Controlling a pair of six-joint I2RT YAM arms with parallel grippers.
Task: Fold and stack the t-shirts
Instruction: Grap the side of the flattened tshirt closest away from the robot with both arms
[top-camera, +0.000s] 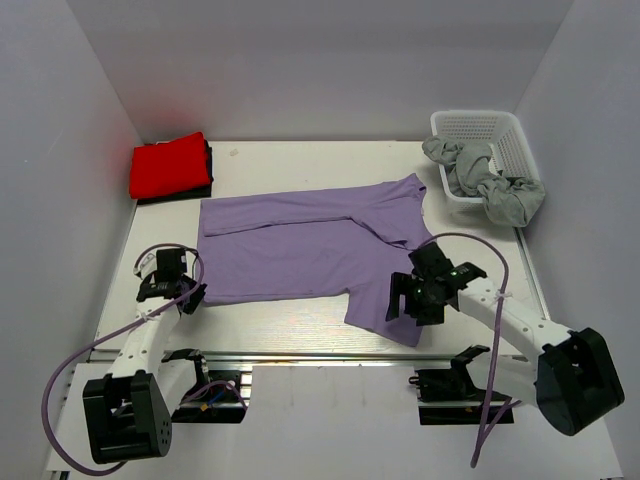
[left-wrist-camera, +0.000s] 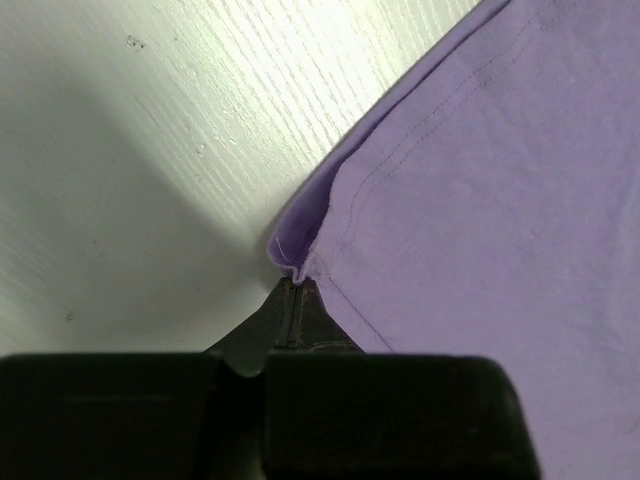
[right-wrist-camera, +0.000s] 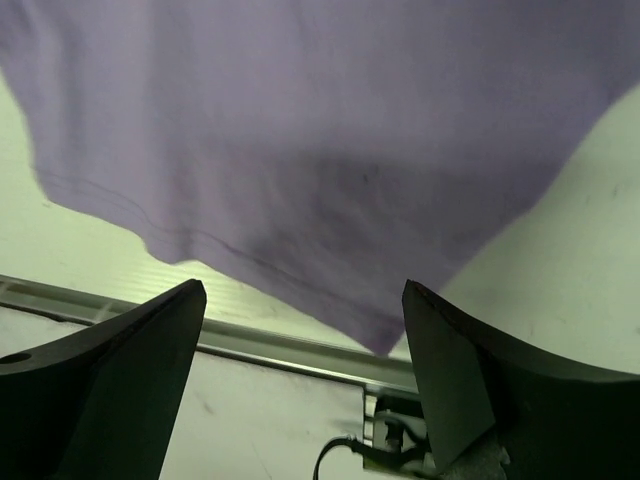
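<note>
The lavender t-shirt (top-camera: 300, 245) lies partly folded across the middle of the table, its near right sleeve (top-camera: 385, 310) reaching toward the front edge. My left gripper (top-camera: 190, 296) is shut on the shirt's near left corner (left-wrist-camera: 297, 262), pinching the hem between its tips. My right gripper (top-camera: 405, 300) is open over the near right sleeve (right-wrist-camera: 330, 200), its jaws wide apart and holding nothing; the sleeve's tip (right-wrist-camera: 385, 345) lies between them. The red t-shirt (top-camera: 168, 165) sits folded at the back left.
A white lattice basket (top-camera: 480, 130) stands at the back right with grey cloth (top-camera: 495, 185) spilling over its near side. A dark folded item (top-camera: 209, 172) lies under the red shirt. A metal rail (top-camera: 320, 352) runs along the table's front edge.
</note>
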